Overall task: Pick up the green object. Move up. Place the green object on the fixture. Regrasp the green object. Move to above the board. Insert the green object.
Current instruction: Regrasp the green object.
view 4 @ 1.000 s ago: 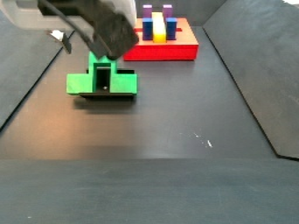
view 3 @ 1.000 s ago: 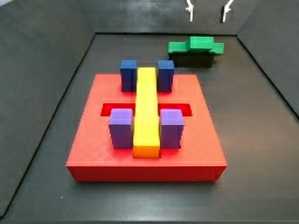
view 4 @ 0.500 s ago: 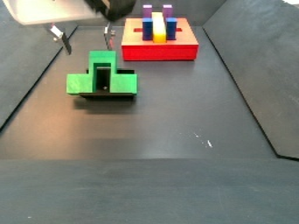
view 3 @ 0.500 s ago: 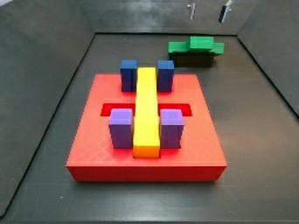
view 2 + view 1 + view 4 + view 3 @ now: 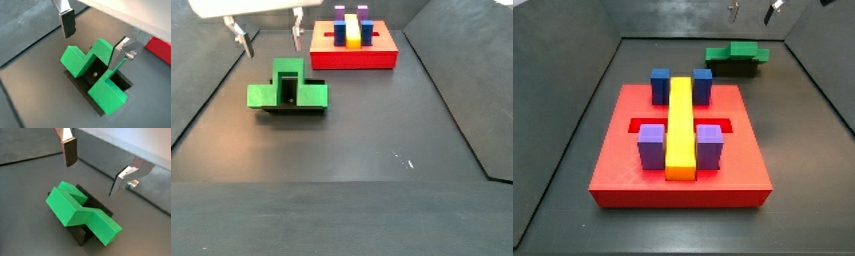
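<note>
The green object [image 5: 286, 88] rests on the black fixture [image 5: 291, 108], seen in both side views [image 5: 736, 52] and both wrist views [image 5: 80, 211] [image 5: 90, 75]. The fixture shows dark under it [image 5: 85, 89] [image 5: 83, 233] [image 5: 738, 68]. My gripper [image 5: 270, 34] hangs open and empty well above the green object; its fingers [image 5: 69, 152] stand wide apart with nothing between them. In a side view only its fingertips [image 5: 754, 11] show at the top edge. The red board [image 5: 673, 150] carries a yellow bar [image 5: 680, 125] with blue [image 5: 660, 80] and purple [image 5: 652, 145] blocks.
Dark walls [image 5: 567, 90] enclose the black floor [image 5: 372, 130]. The board [image 5: 354, 50] lies at the far end from the fixture in a side view. A corner of the board shows red in a wrist view [image 5: 160, 50].
My gripper has turned and shifted slightly sideways above the green object, which is still on the fixture. The green object and the board have not moved.
</note>
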You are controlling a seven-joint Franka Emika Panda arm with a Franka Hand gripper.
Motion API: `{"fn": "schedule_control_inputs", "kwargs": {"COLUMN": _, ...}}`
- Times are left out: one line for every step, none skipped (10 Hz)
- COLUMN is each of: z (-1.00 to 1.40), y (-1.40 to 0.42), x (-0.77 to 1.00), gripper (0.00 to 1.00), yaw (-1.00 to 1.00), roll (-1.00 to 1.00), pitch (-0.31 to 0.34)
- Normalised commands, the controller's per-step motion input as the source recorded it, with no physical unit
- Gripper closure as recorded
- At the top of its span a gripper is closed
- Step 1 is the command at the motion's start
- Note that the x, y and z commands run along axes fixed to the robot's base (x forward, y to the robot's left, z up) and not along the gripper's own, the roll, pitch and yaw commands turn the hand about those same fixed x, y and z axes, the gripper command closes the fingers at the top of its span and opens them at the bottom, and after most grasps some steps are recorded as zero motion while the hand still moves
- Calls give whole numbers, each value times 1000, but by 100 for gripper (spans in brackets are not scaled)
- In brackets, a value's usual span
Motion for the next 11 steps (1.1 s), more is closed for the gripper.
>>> {"fn": "schedule_control_inputs", "kwargs": {"z": 123, "y": -234, "x": -83, "gripper": 0, "yaw": -297, "roll": 1000, "pitch": 231}}
{"fn": "schedule_control_inputs", "kwargs": {"z": 49, "y": -197, "x": 0, "gripper": 0, "yaw": -417, "roll": 1000, "pitch": 209}}
{"fn": "schedule_control_inputs", "kwargs": {"z": 26, "y": -180, "x": -6, "gripper": 0, "yaw": -503, "roll": 949, "pitch": 194}}
{"fn": "schedule_control_inputs", "kwargs": {"z": 20, "y": -231, "x": 0, "gripper": 0, "yaw": -529, "roll": 891, "pitch": 103}}
{"fn": "schedule_control_inputs", "kwargs": {"z": 0, "y": -383, "x": 126, "gripper": 0, "yaw": -491, "roll": 574, "pitch": 77}}
{"fn": "schedule_control_inputs", "kwargs": {"z": -103, "y": -434, "x": 191, "gripper": 0, "yaw": -346, "roll": 320, "pitch": -77}}
{"fn": "schedule_control_inputs", "kwargs": {"z": -80, "y": -403, "x": 211, "gripper": 0, "yaw": -263, "roll": 346, "pitch": -63}}
{"fn": "schedule_control_inputs", "kwargs": {"z": -60, "y": -300, "x": 29, "gripper": 0, "yaw": -91, "roll": 426, "pitch": 0}}
{"fn": "schedule_control_inputs", "kwargs": {"z": -140, "y": -189, "x": 0, "gripper": 0, "yaw": 0, "roll": 569, "pitch": 0}}
{"fn": "schedule_control_inputs", "kwargs": {"z": -226, "y": -57, "x": 0, "gripper": 0, "yaw": 297, "roll": 797, "pitch": 0}}
{"fn": "schedule_control_inputs", "kwargs": {"z": -280, "y": -37, "x": 0, "gripper": 0, "yaw": 449, "roll": 829, "pitch": -6}}
